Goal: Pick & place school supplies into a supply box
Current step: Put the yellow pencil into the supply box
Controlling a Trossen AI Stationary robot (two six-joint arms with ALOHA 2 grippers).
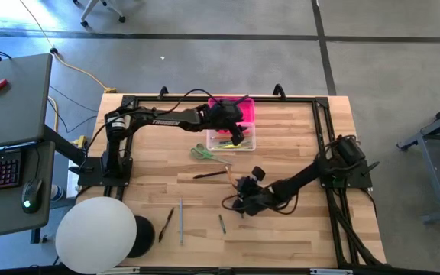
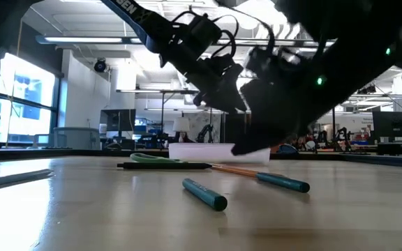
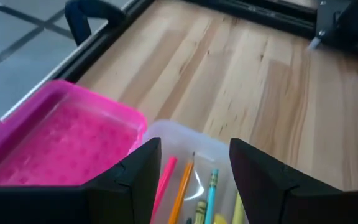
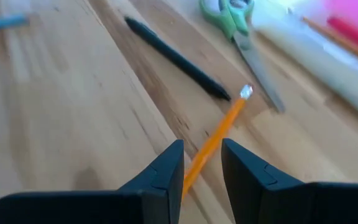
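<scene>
So the left hand (image 3: 194,180) is hanging right over the supply box (image 1: 233,138), fingers spread wide with nothing between them. The wrist view looks at a slant into the clear base, and there's a pink-red pen, an orange pencil (image 3: 182,190), a teal one and something yellow lying in there. The pink lid (image 3: 61,140) is flipped open next to the base, toward the far edge of the tabletop (image 1: 296,229).

The right hand (image 4: 202,163) is down low near the middle of the tabletop with an orange pencil (image 4: 219,134) running in between its fingers. They sit close either side of it, but I can't tell if it's actually gripped or just straddled.

Still lying loose: green-handled scissors (image 1: 201,153) just beside the box, a black pen (image 1: 208,175) near them, and a grey pen (image 1: 180,211), another black one (image 1: 165,224) and a small green one (image 1: 221,222) closer to the front edge
</scene>
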